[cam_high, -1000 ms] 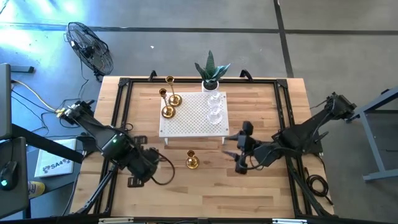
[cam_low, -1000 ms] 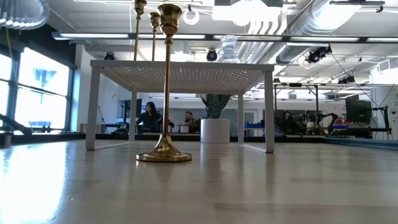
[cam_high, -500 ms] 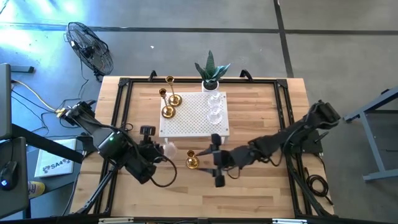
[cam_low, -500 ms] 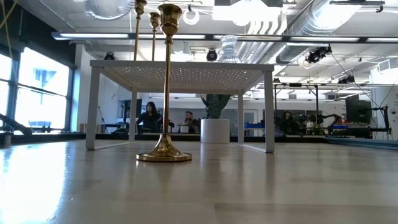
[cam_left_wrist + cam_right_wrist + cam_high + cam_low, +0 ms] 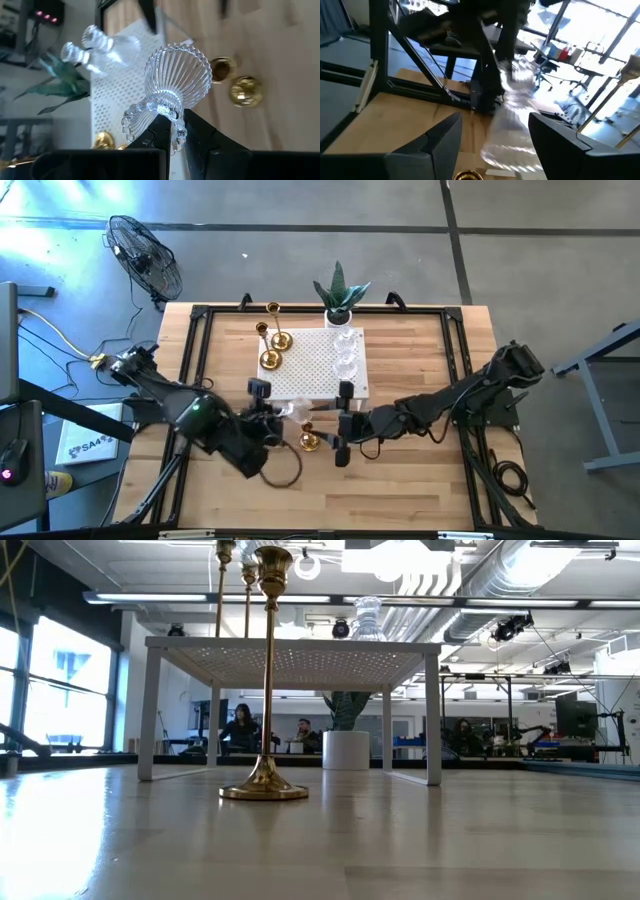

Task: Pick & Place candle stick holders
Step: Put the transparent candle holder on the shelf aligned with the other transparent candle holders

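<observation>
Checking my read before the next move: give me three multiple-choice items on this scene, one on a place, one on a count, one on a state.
1. Where is the gold holder that is off the white stand?
A. On the table in front of the stand
B. Beside the plant
C. In the right gripper

2. How many gold holders are on the white stand?
A. None
B. Two
C. Three

3. The left gripper is:
A. Open and empty
B. Shut on a gold holder
C. Shut on a clear glass holder

Key: 1 A, the gold holder stands on bare wood before the white stand. 2 B, two gold bases at its left side. 3 C, the left gripper clamps the clear glass holder.
</observation>
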You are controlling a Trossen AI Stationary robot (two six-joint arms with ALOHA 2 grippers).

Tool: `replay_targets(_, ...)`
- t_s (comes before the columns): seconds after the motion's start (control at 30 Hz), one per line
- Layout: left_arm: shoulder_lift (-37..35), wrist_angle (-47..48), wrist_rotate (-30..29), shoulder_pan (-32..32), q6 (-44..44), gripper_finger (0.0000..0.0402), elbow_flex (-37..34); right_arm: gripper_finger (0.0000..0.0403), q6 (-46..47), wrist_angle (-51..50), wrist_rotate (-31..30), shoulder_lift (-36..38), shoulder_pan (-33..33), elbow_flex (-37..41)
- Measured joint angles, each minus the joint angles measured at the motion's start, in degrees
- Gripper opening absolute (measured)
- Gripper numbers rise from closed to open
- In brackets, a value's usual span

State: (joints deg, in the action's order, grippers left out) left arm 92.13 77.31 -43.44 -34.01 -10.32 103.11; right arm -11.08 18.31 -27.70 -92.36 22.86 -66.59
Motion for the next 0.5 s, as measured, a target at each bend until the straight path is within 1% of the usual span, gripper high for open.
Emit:
replay_targets(0.13,2.7,-1.5,-1.2,3.4,1.2,0.0022,0.0,0.0220,-3.1,-0.5,-3.8,0.0,0.6,-0.1)
replay_targets(0.27,4.7,-4.8,-1.5,6.0,3.6,0.0022,0.0,0.0220,-2.9,-2.4,-8.0,0.0,0.4,-0.1)
replay_targets(0.4,6.1,-7.5,-0.9,7.2,6.1,0.0022,0.0,0.0220,-2.1,-5.0,-13.0,0.0,0.4,-0.1)
replay_targets(0.5,6.1,-9.5,-0.8,7.0,7.5,0.0022,0.0,0.0220,-1.0,-7.1,-14.1,0.0,0.1,-0.1)
